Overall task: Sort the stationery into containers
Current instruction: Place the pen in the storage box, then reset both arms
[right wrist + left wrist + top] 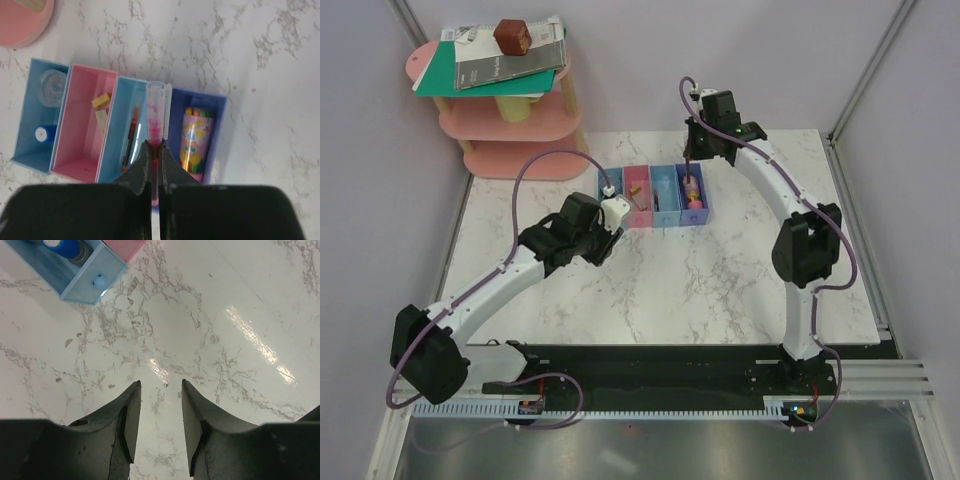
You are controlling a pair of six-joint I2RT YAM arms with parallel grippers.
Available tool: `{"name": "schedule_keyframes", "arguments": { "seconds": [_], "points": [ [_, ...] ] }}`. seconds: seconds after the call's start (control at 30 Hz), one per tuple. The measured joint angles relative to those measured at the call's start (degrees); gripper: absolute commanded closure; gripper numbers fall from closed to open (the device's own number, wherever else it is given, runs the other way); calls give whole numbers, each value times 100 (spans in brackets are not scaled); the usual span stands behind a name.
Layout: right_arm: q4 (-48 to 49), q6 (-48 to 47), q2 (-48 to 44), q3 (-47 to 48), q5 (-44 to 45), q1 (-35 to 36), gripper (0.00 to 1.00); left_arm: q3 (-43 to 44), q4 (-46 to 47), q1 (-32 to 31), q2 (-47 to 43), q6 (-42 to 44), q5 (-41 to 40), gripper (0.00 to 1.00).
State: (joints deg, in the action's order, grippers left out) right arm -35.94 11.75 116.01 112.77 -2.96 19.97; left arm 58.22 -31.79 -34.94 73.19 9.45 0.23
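Four joined bins [653, 222] stand in a row at the table's middle back. In the right wrist view the light blue bin [30, 150] holds a round clear piece [52, 88] and a small blue cylinder [44, 133]. The pink bin [75, 150] holds two tan erasers [101, 101]. The blue bin [112, 165] holds a red pen [132, 134]. The purple-blue bin [220, 107] holds a pink-yellow tube [194, 141]. My right gripper [155, 146] is shut on a clear and pink tube above the purple-blue bin. My left gripper [161, 383] is open and empty over bare marble.
A pink tiered shelf [510, 130] stands at the back left with green and grey books [495, 65] and a brown cube [512, 37] on top. Its pink edge shows in the right wrist view [25, 25]. Metal frame posts stand at the table's sides.
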Motion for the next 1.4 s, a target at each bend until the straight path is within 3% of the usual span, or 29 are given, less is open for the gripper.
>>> {"name": "schedule_keyframes", "arguments": {
  "seconds": [0.27,0.7,0.8,0.93,1.1,1.17,1.4],
  "points": [
    [9,-271,1473,1311,-146,369,100,-282,0,168,-616,37,-136,55],
    [105,-402,1982,1023,-120,688,100,-223,13,186,-649,118,-173,54],
    [103,-431,1982,872,-48,664,82,-160,13,186,-649,136,-181,53],
    [127,-474,1982,846,33,636,44,-83,13,186,-649,142,-216,45],
    [151,-673,1895,846,55,656,22,57,15,190,-656,144,-295,31],
    [133,-726,1775,846,63,649,2,90,15,210,-669,149,-304,23],
    [-103,-1064,546,774,11,605,2,354,2,262,-831,197,-339,14]
  ]
}}
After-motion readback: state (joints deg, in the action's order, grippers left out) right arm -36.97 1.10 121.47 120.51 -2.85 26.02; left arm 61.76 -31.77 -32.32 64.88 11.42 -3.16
